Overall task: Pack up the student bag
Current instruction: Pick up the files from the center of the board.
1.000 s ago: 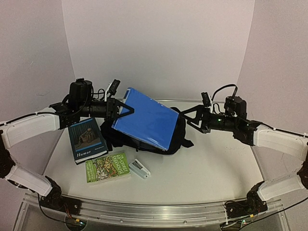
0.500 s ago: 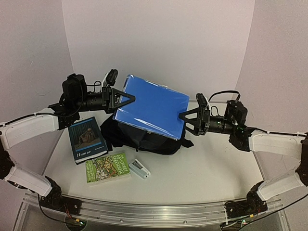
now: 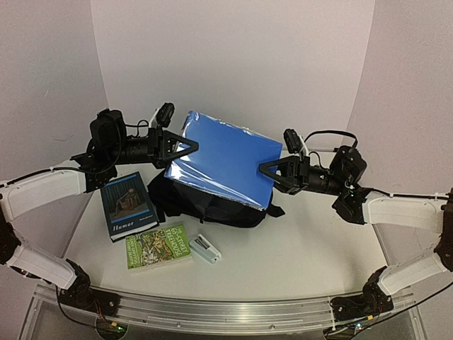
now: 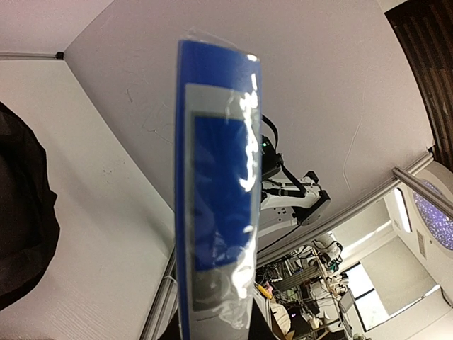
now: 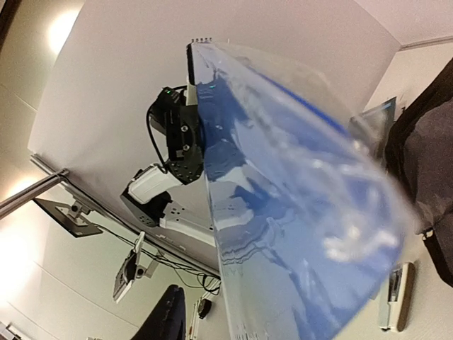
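Note:
A large blue binder point(image 3: 223, 161) in a glossy plastic cover hangs tilted in the air above the student bag point(image 3: 205, 205), a black fabric backpack lying on the table. My left gripper point(image 3: 190, 145) is shut on the binder's left edge. My right gripper point(image 3: 263, 170) is closing on its right edge. In the left wrist view the binder's spine point(image 4: 216, 191) fills the middle and part of the bag point(image 4: 21, 212) shows at the left. In the right wrist view the binder's cover point(image 5: 304, 234) fills the middle of the frame, with the bag point(image 5: 425, 163) at the right.
A dark blue book titled Humor point(image 3: 127, 204) lies left of the bag. A green book point(image 3: 158, 246) and a small white stapler-like object point(image 3: 205, 248) lie in front of it. White walls enclose the table on three sides.
The right arm has moved left to the binder and its jaws are closing on the right edge. The binder has been lifted and levelled a little by the left arm.

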{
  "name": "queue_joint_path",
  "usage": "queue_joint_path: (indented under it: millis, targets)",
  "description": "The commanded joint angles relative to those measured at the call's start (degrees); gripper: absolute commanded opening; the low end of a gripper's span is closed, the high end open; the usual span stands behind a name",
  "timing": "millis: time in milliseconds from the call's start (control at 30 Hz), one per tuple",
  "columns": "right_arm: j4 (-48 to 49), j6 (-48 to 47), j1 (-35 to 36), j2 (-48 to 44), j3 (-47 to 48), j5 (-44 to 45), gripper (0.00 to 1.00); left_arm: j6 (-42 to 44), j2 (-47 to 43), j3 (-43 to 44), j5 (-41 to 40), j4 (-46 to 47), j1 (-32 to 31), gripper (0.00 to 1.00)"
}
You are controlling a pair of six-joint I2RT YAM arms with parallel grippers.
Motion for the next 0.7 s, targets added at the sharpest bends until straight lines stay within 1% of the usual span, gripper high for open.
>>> queue_joint_path:
  millis: [0, 33, 67, 133, 300, 367, 433, 467, 533, 600, 667]
  targets:
    - [7.65, 2.35, 1.05, 0.44, 2.26, -0.05, 0.18, 0.09, -1.06, -0.12, 0.37, 1.69, -0.05, 0.06]
    - [7.66, 2.37, 1.11, 0.44, 2.17, 0.7, 0.12, 0.95, -1.25, 0.17, -0.56, 0.13, 0.01, 0.1]
    - [7.66, 2.44, 1.06, 0.37, 2.05, 1.48, 0.08, 1.98, -1.47, 0.45, -1.55, -1.83, -0.01, 0.16]
    - [7.52, 2.47, 1.05, 0.32, 1.75, 3.22, 0.01, 4.49, -1.76, 1.28, -3.97, -6.82, 0.01, 0.3]
    - [6.4, 1.81, 1.0, 0.27, 1.33, 7.79, 0.0, 11.0, -1.76, 5.37, -8.82, -21.37, 0.14, 0.63]
    - [3.78, 0.87, 0.69, 0.01, 1.59, 9.87, 0.0, 13.7, -1.55, 7.69, -11.25, -28.36, 0.62, 0.77]
    - [-1.36, -1.21, 0.22, -0.74, 2.35, 12.57, 0.0, 15.95, -1.47, 9.34, -13.55, -33.69, 1.75, 0.89]
    - [-4.64, -2.78, -0.14, -1.19, 3.0, 14.27, 0.0, 16.75, -1.47, 9.82, -14.51, -35.6, 2.53, 0.94]
    - [-14.88, -6.44, -0.65, -2.2, 5.17, 18.84, 0.0, 18.07, -1.26, 9.92, -15.43, -37.97, 4.53, 0.99]
    - [-23.95, -8.54, -1.44, -2.85, 6.99, 23.37, 0.0, 18.53, -0.65, 9.19, -16.14, -38.73, 6.65, 1.0]
    - [-28.03, -8.18, -3.5, -3.15, 7.07, 24.45, 0.0, 17.9, 0.46, 7.37, -15.87, -37.83, 8.79, 1.0]
